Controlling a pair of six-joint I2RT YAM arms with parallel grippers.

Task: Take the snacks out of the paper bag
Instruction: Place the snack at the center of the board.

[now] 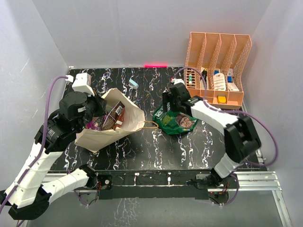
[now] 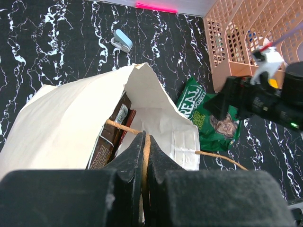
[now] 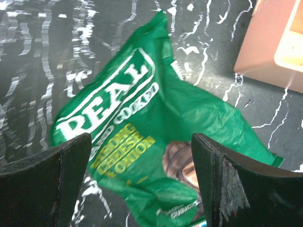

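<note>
The tan paper bag (image 1: 111, 127) lies on its side at the left, its mouth open towards the right. Inside it I see a red-brown packet (image 1: 117, 116) and a purple one (image 1: 94, 124). My left gripper (image 2: 145, 137) is shut on the bag's brown cord handle (image 2: 120, 126) at the mouth. The red-brown packet (image 2: 110, 139) shows inside in that view too. A dark green packet (image 1: 174, 121) lies flat on the table right of the bag. My right gripper (image 3: 141, 139) is open and empty just above it, its jaws either side of the green packet (image 3: 142, 104).
An orange divided rack (image 1: 218, 61) with small bottles and boxes stands at the back right, close behind the right arm. A tiny light-blue block (image 1: 134, 84) lies behind the bag. The bag's second cord handle (image 1: 150, 125) lies on the table towards the green packet.
</note>
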